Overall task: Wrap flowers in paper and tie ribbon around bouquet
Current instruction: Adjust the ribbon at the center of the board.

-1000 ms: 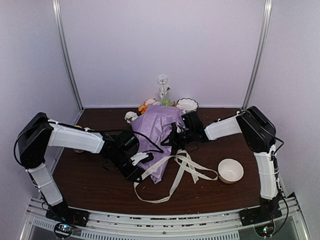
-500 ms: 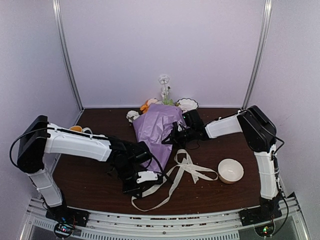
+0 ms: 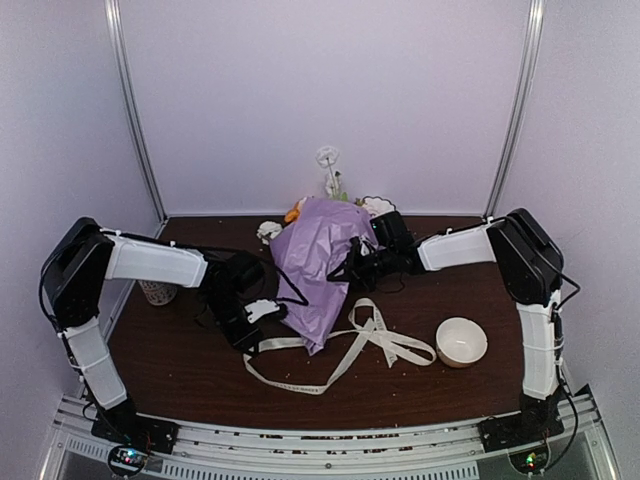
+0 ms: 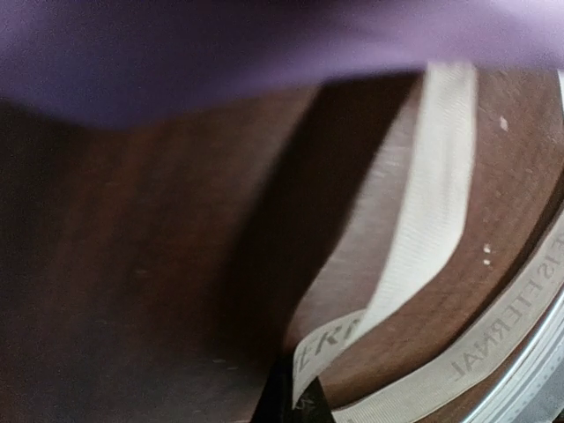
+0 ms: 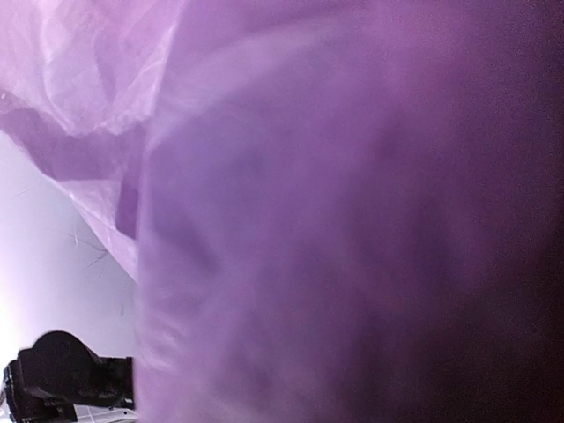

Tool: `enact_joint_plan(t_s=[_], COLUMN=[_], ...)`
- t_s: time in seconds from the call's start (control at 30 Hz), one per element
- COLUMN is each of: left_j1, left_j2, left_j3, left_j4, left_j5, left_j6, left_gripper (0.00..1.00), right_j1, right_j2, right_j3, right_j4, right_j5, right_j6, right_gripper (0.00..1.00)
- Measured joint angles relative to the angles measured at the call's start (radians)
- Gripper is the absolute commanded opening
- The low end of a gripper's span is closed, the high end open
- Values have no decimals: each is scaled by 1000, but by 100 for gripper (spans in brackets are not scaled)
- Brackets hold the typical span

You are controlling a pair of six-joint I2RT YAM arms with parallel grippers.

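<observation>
While the bouquet [image 3: 318, 265] is held up at a slant: its wide end points to the back wall and its thin end hangs low over the middle of the surface [image 3: 180, 372]. It sits higher and farther back than a second ago.
Flowers [image 3: 295, 212]: white and orange heads peek out at the wide end.
Ribbon [image 3: 380, 335]: one strand now runs from the left, under the thin end, to the tangle on the right. A second ago that strand lay loose in front.
Left jaws: shut tight on one end of the ribbon. This arm went forward, then pulled back to the left, and the ribbon came with it.
Right jaws: almost shut and pressed to the bouquet's right side. They seem to pinch the paper [image 5: 335, 220]; the wrist view shows mostly purple.
What it means: the wrapping looks done. The ribbon is under the bundle but not yet around it, and not tied.
Bowl [image 3: 461, 341]: sits apart on the right.
</observation>
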Motion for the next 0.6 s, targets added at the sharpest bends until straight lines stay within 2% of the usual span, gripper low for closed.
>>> enact_joint_plan(t_s=[0.17, 0.2, 0.27, 0.3, 0.37, 0.47, 0.6], left_j1=[147, 185, 242, 266, 286, 272, 177], left_j2=[11, 12, 11, 9, -6, -71, -240], left_j3=[46, 64, 99, 117, 129, 110, 50], left_j4=[20, 25, 37, 51, 80, 126, 179], left_j5=[-80, -105, -151, -175, -189, -170, -145], left_j6=[-51, -63, -84, -92, -101, -93, -18], left_gripper=[0, 9, 39, 51, 67, 70, 65], right_j1=[-5, -6, -8, -8, -9, -10, -10], right_j2=[0, 0, 0, 0, 0, 0, 0], right_j3=[-19, -19, -19, -19, -20, -25, -27], right_j4=[-24, -32, -41, -45, -47, -48, -53], right_j5=[6, 7, 8, 8, 9, 10, 11], right_j6=[-37, -46, -63, -69, -74, -85, -96], right_gripper=[0, 0, 0, 0, 0, 0, 0])
